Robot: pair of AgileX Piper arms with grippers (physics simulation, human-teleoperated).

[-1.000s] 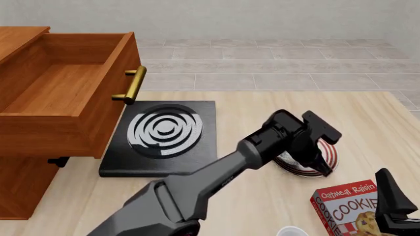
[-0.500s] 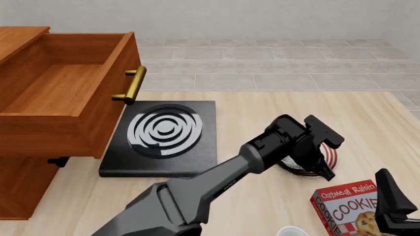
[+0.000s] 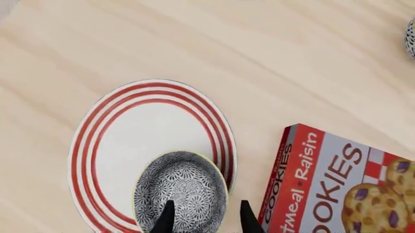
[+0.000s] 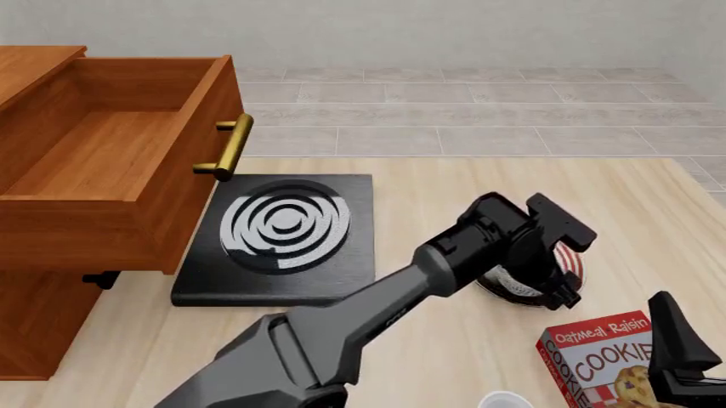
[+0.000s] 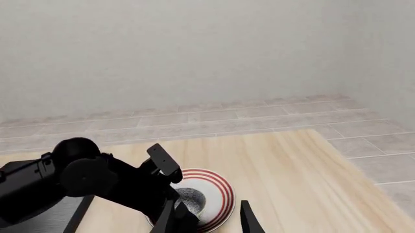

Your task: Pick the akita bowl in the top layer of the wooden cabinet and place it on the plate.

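Left gripper point(image 3: 202, 221) directly above bowl point(image 3: 180, 189), fingers spread, one over bowl's inside, other outside its rim; contact unclear. Bowl sits on plate point(image 3: 123, 141), at plate's edge nearest cookie box point(image 3: 337, 187). Cookie box just beside left gripper on table point(image 3: 259, 53). Right gripper point(image 5: 206, 218) open, holding nothing, well back. Top drawer point(image 4: 114, 161) pulled out, far off.
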